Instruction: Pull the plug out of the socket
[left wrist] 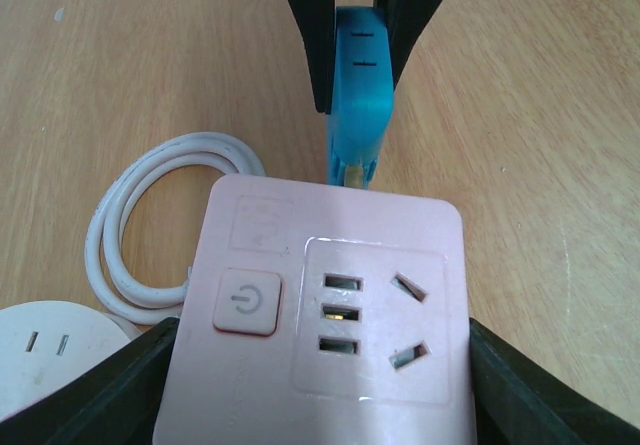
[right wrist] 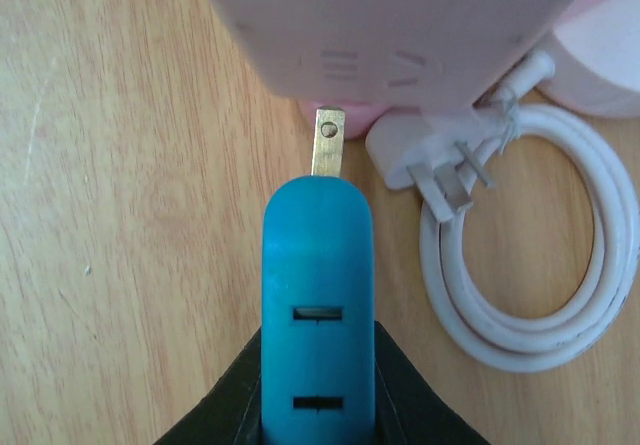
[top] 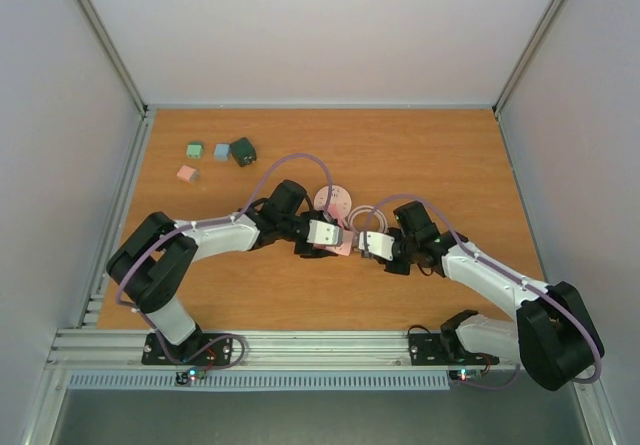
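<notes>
The blue plug (right wrist: 318, 295) sits just off the pink socket's (left wrist: 330, 305) twelve-o'clock edge, brass prong (right wrist: 328, 143) bared, seemingly free. Our right gripper (right wrist: 318, 410) clamps the plug; our left gripper (left wrist: 320, 390) clamps the socket. Withdrawing crooked, we might catch the prong on that edge and drag the socket loose.

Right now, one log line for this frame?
left gripper: shut on pink socket | right gripper: shut on blue plug | prong: bare, out of socket
</notes>
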